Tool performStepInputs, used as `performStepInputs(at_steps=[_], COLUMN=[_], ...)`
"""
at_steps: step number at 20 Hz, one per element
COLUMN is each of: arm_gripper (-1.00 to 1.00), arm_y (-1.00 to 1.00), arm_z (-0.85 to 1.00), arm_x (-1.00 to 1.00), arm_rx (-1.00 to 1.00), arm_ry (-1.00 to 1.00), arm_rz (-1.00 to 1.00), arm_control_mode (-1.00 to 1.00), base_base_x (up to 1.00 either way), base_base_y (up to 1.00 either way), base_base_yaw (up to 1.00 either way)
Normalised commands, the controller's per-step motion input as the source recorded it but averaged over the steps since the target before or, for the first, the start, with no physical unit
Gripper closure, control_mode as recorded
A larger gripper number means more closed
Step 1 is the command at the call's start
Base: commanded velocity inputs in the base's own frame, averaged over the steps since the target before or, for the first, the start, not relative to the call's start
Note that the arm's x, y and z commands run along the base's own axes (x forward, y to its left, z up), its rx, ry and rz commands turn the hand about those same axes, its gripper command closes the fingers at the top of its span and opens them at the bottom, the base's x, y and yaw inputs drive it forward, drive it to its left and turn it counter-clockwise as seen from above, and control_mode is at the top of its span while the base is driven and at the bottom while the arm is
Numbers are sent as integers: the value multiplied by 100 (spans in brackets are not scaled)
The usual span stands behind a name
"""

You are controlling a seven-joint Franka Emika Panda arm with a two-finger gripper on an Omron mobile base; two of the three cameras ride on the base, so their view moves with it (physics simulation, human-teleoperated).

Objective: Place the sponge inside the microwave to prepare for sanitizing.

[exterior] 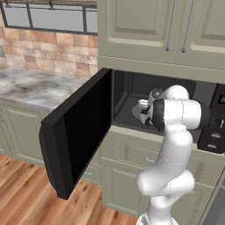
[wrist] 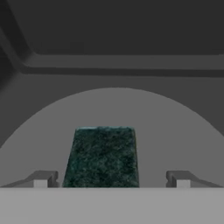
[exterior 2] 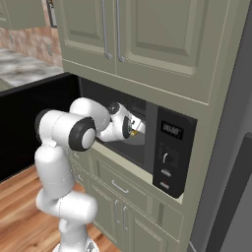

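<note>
The microwave point(exterior: 127, 90) stands open, its black door point(exterior: 79, 132) swung out to the left. My arm reaches into the grey cavity. In the hand view the sponge point(wrist: 103, 157), dark green top up, lies on the round turntable point(wrist: 175, 127). My gripper point(wrist: 111, 179) is open; its two fingertips point(wrist: 43, 179) stand wide apart on either side of the sponge, with a gap on each side. From the right base view a sliver of the sponge's yellow body point(exterior 2: 132, 129) shows at my gripper point(exterior 2: 136, 126). In the left base view my gripper point(exterior: 143, 112) is low inside the cavity.
The black control panel point(exterior 2: 170, 152) is to the right of the cavity. Pale green cabinets point(exterior: 145, 26) hang above and drawers point(exterior 2: 118, 187) sit below. A marble counter point(exterior: 35, 85) runs off to the left. The open door juts into the room over the wooden floor point(exterior: 26, 197).
</note>
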Motion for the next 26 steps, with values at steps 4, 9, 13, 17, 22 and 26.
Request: performStepInputs(at_steps=[4, 9, 13, 17, 22, 26], arm_gripper=[-100, -100, -100, -100, -100, -100], arm_y=[21, 26, 25, 25, 16, 12], arm_z=[20, 34, 49, 49, 57, 66], arm_x=[-42, -46, -61, -74, -86, -100], arm_rx=[0, -1, -4, -4, -1, 0], arm_ry=[-4, -4, -5, -6, -3, -5], arm_rz=[0, 0, 0, 0, 0, 0], arm_control_mode=[-100, -100, -100, -100, -100, -100], base_base_x=[0, 0, 0, 0, 0, 0], base_base_y=[0, 0, 0, 0, 0, 0], base_base_yaw=[0, 0, 0, 0, 0, 0])
